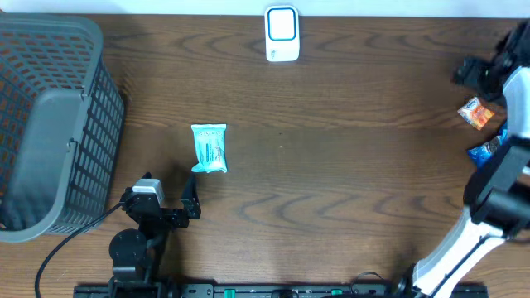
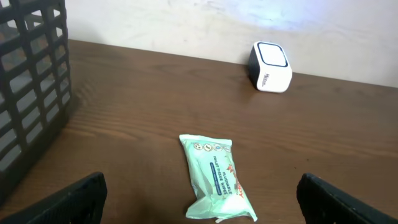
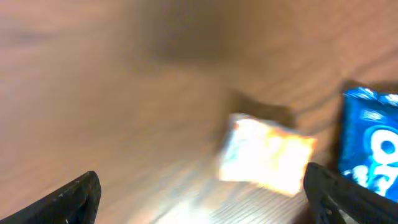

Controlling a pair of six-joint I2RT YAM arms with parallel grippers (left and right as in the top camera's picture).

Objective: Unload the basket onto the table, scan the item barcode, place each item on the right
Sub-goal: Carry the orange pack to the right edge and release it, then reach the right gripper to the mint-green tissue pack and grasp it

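Overhead is showing the wipes packet (image 1: 209, 148) lying mid-table, just ahead of the left gripper (image 1: 168, 203), which is standing wide open and empty. The right gripper (image 1: 484, 73) is hanging open, empty, near an orange packet (image 1: 474, 113). Probably picking is starting: a grasp, then presenting the barcode to the scanner (image 1: 281, 34).

Basket (image 1: 99, 141) blocks left; table (image 1: 348, 165) open around wipes pack (image 1: 209, 148).

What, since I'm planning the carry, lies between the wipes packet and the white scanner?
Nothing: bare tabletop between the wipes packet and scanner, overhead view.
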